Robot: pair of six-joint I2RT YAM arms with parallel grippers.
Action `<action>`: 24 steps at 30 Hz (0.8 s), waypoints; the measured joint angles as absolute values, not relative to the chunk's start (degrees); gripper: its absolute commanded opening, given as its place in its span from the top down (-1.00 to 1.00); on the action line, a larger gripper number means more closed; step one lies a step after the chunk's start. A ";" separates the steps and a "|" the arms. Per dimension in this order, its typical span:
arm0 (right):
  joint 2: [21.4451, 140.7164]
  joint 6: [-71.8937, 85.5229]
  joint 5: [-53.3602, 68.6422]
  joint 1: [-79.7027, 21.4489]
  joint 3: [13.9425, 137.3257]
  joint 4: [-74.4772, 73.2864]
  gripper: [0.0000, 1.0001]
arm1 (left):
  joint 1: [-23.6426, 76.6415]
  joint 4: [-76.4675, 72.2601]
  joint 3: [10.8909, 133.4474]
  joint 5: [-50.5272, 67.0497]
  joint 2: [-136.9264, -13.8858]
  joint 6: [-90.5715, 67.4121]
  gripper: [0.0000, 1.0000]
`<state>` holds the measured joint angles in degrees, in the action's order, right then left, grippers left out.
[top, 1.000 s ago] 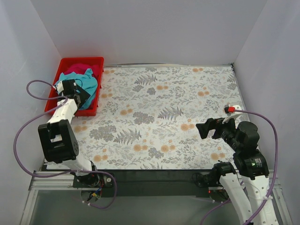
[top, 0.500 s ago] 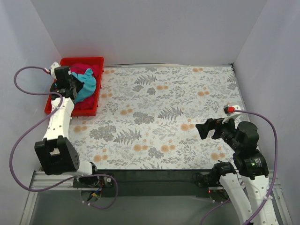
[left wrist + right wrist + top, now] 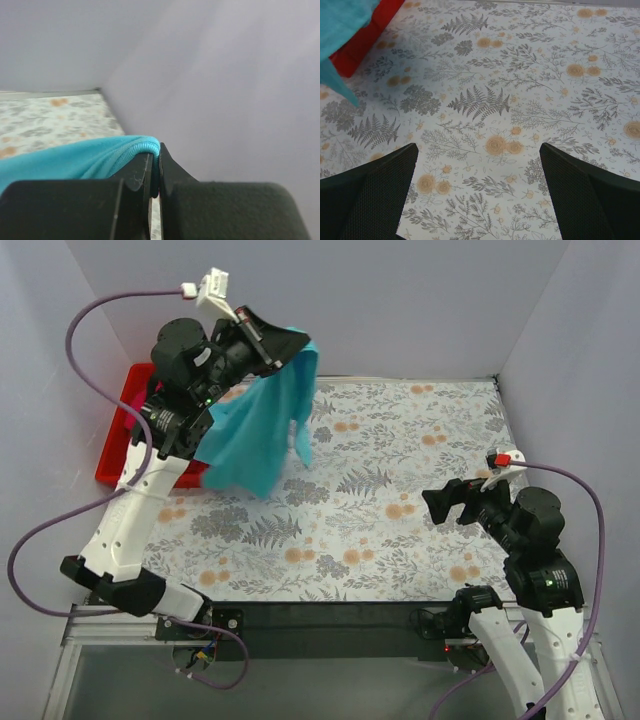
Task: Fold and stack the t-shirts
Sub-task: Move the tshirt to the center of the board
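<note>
The table, covered in a pale cloth printed with grey ferns and orange flowers, is filling most of the top view, with plain light walls closing it in on three sides.

The left arm is reaching high above the table's far left corner. From its tip the turquoise-blue t-shirt is hanging in a loose, crumpled drape, spreading down and to the left over the inner edge of the red tray and the nearby patterned cloth. One narrower flap is dangling on the shirt's right side. Whether the lowest edge is touching the table cannot be told. In the right wrist view the shirt is showing at the upper left, with a pointed corner dangling beside the tray.

The right arm is bending in from the near right corner, well apart from the shirt and the tray.

The tray is sitting in the far left corner against the left wall, largely hidden behind the left arm and the hanging cloth.

The left gripper is pinching a rolled hem of the shirt, its two dark fingers pressed together with only the thin blue cloth between them. The right gripper is hovering over bare patterned cloth on the right side of the table, its fingers spread wide and holding nothing.

A purple cable is looping from the left arm's wrist down toward its base.
</note>
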<state>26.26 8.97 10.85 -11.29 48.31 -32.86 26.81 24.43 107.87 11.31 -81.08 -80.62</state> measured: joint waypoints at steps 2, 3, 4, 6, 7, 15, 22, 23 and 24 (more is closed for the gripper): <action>26.41 8.86 10.44 -11.29 48.86 -32.84 -0.96 | 30.89 23.49 113.14 14.28 -84.14 -81.08 1.00; 26.41 8.82 10.35 -11.29 49.04 -32.84 -0.97 | 31.66 23.40 114.50 15.44 -84.93 -81.34 1.00; 26.41 8.78 10.22 -11.29 49.21 -32.88 -0.97 | 32.51 23.40 115.33 16.49 -85.43 -81.56 1.00; 26.37 8.73 9.98 -11.29 49.45 -32.84 -0.97 | 32.64 23.49 115.66 17.91 -85.56 -81.93 1.00; 26.33 8.71 9.78 -11.29 49.45 -32.86 -0.97 | 32.62 23.53 115.46 18.39 -85.47 -82.04 1.00; 26.17 8.12 9.04 -11.29 49.45 -33.08 -0.97 | 32.60 23.94 80.23 11.11 -65.43 -80.71 1.00; 27.31 7.49 13.54 -11.29 47.57 -33.28 -0.97 | 32.05 33.80 51.99 -13.74 -48.60 -82.59 -0.10; 28.18 7.51 14.26 -11.29 47.37 -33.30 -0.97 | 31.90 35.48 50.78 -16.64 -48.29 -82.76 -0.31; 29.54 7.53 15.09 -11.29 47.18 -33.36 -0.97 | 31.73 36.64 50.28 -18.90 -48.47 -82.72 -0.37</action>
